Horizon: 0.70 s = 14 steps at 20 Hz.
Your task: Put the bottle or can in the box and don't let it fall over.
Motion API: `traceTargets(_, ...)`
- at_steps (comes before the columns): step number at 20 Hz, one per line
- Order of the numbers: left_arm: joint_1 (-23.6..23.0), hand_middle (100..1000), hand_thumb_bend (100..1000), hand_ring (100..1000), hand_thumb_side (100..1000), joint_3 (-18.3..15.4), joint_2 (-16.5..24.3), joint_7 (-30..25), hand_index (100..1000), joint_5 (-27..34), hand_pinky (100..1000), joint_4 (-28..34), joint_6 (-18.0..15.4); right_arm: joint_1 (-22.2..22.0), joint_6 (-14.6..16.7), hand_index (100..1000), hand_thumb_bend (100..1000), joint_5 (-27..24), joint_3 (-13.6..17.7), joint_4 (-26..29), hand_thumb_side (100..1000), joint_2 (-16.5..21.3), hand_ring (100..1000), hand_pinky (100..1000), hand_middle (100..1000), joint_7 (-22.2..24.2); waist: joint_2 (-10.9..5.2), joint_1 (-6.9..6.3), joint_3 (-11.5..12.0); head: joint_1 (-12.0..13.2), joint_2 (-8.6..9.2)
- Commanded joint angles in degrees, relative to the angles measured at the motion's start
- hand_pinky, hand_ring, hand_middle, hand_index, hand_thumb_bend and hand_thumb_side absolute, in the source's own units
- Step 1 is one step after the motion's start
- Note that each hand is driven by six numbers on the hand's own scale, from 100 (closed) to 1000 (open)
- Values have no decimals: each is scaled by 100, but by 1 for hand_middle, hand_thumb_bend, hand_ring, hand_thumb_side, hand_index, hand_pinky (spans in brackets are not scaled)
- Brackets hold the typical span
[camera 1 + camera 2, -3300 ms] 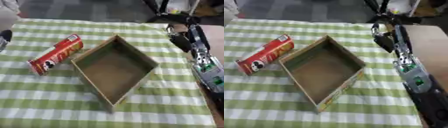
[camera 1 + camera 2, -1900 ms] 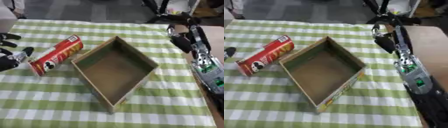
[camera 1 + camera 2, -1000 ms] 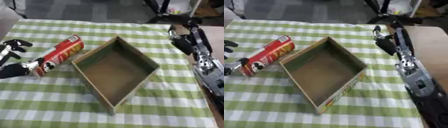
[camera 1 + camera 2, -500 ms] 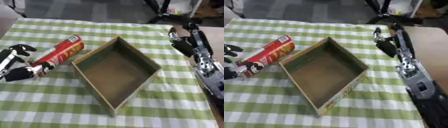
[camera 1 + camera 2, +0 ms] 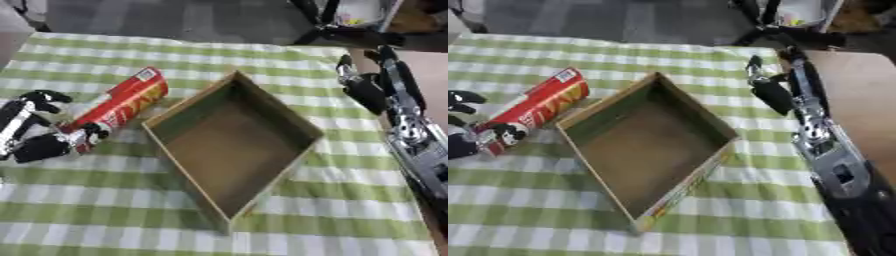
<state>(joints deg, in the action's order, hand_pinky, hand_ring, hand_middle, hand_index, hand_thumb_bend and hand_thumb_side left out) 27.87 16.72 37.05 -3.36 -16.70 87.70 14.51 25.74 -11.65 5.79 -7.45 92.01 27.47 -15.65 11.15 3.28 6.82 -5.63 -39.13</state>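
One red chip can (image 5: 118, 110) lying flat left of cardboard box (image 5: 234, 145), label unreadable; left hand (image 5: 39, 134) is open at its near end; right hand (image 5: 366, 90) relaxed, far right.

Scene is evenly and softly lit from above; no hard glare is seen. The floor of the box (image 5: 229, 150) is shaded by its own walls, and a faint shadow is cast along its near edge onto the checked cloth (image 5: 332, 210). Both views are soft throughout. The dark background beyond the table is dim and poorly resolved.
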Motion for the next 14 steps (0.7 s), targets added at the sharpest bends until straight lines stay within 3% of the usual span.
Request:
traceTargets(1, 116, 832, 455, 792, 494, -51, 57, 38, 819, 19, 693, -22, -16, 99, -12, 1000, 100, -23, 38, 44, 480, 136, 983, 704, 988, -6, 12, 45, -7, 13, 74)
traceTargets(14, 25, 818, 478, 776, 428, 100, 115, -261, 798, -169, 673, 159, 116, 95, -26, 1000, 100, -12, 44, 46, 478, 125, 982, 703, 987, -38, 2, 33, -17, 16, 85)
